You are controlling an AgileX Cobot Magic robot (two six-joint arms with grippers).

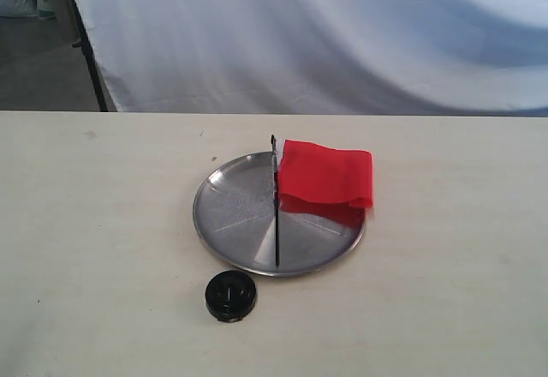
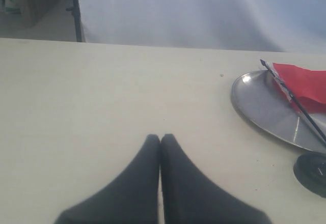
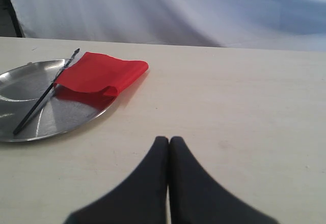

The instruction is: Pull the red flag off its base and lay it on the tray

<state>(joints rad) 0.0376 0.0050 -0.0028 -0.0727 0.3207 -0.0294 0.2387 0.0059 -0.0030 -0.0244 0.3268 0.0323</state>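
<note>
The red flag point(image 1: 327, 176) lies flat on the silver tray point(image 1: 227, 214), its black pole point(image 1: 276, 214) running across the dish and its cloth draped over the tray's right rim. The empty black base point(image 1: 230, 295) sits on the table just in front of the tray. Neither arm appears in the exterior view. My left gripper point(image 2: 160, 138) is shut with nothing in it, over bare table well to the left of the tray point(image 2: 260, 104), the flag point(image 2: 305, 84) and the base point(image 2: 311, 172). My right gripper point(image 3: 168, 140) is shut and empty too, to the right of the tray point(image 3: 30, 81) and flag point(image 3: 102, 74).
A pale wooden table point(image 1: 94, 248) carries everything. A white cloth backdrop point(image 1: 325, 34) hangs behind its far edge, with a black stand leg point(image 1: 90, 60) at the back left.
</note>
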